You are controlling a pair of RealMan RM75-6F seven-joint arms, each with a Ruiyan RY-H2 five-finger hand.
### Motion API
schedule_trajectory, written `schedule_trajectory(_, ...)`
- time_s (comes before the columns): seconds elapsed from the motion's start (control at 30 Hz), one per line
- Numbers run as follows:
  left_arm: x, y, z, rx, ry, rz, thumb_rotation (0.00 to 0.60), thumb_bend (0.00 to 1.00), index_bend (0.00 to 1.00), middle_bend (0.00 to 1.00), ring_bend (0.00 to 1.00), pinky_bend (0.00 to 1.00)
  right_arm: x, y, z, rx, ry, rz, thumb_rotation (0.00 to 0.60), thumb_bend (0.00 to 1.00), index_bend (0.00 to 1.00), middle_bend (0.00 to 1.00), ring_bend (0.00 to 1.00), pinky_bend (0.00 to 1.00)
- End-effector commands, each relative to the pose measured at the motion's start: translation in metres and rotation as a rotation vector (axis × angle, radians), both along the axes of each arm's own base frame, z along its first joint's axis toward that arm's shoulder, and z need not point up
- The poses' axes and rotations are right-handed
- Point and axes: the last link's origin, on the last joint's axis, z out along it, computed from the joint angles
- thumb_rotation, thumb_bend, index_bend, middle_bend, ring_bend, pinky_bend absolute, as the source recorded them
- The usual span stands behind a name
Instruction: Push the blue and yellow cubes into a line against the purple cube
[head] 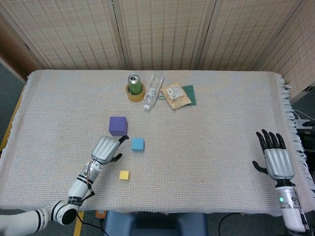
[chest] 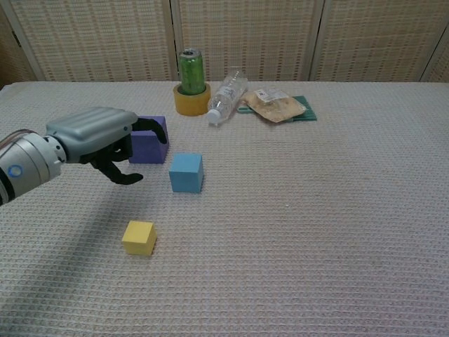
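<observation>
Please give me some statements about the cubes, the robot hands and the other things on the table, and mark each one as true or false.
1. The blue cube already touches the purple cube. False: a gap shows between them in the head view.
2. The left robot hand is near the cubes and holds nothing. True.
3. The yellow cube is the smallest of the three. True.
4. The green can lies on its side. False: it stands upright inside the tape roll.
5. The right robot hand holds the bottle. False: it is open near the right table edge.
</observation>
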Motion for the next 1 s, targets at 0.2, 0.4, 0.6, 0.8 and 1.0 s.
schedule_trajectory(0.2, 0.024, 0.009, -0.025, -0.029, -0.046, 0.028, 0.600, 0.31, 0.30, 1.00, 1.00, 1.00, 0.003, 0.002, 0.005, -0.017, -0.020, 0.030, 0.523, 0.00, 0.00, 0.00, 0.00, 0.00)
schedule_trajectory(0.4, 0.027, 0.019, -0.030, -0.001, -0.054, 0.054, 0.600, 0.31, 0.27, 1.00, 1.00, 1.00, 0.005, 0.007, 0.011, -0.035, -0.037, 0.046, 0.523, 0.00, 0.00, 0.00, 0.00, 0.00)
schedule_trajectory(0.6, 0.027, 0.023, -0.038, -0.021, -0.040, 0.082, 0.600, 0.31, 0.24, 1.00, 1.00, 1.00, 0.004, 0.007, 0.013, -0.037, -0.040, 0.043, 0.523, 0.00, 0.00, 0.00, 0.00, 0.00)
schedule_trajectory(0.8, 0.026, 0.026, -0.042, -0.032, -0.021, 0.099, 0.600, 0.31, 0.26, 1.00, 1.00, 1.00, 0.003, 0.007, 0.016, -0.047, -0.044, 0.040, 0.524, 0.00, 0.00, 0.00, 0.00, 0.00)
schedule_trajectory(1.0, 0.030, 0.026, -0.046, -0.028, -0.051, 0.091, 0.600, 0.31, 0.31, 1.00, 1.00, 1.00, 0.002, 0.006, 0.015, -0.042, -0.039, 0.031, 0.523, 0.00, 0.00, 0.00, 0.00, 0.00)
